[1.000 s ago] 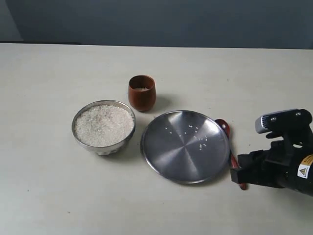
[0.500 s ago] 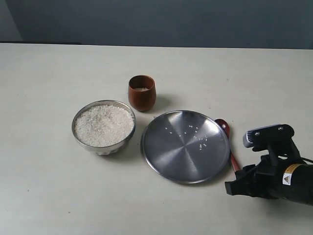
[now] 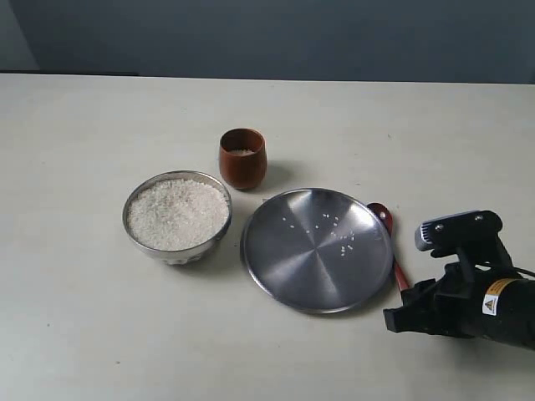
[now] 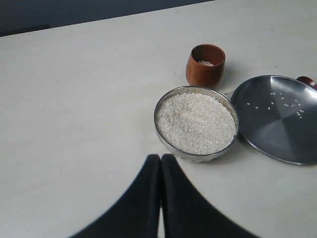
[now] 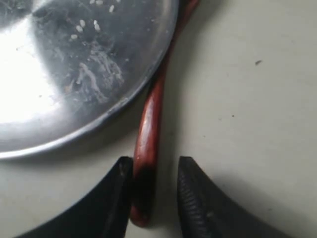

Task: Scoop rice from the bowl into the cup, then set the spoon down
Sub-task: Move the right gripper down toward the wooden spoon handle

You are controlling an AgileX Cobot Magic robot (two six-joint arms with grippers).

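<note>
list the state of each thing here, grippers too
bowl, upright, heaped with rice
cup, upright, a little rice inside
plate, flat, few stray grains on it
spoon, lying beside the plate, handle end between the jaws of the right gripper
right gripper, open, not clamped on the spoon
left gripper, shut, empty

Exterior high-angle, right wrist close, sharing plate (image 3: 284, 259)
</note>
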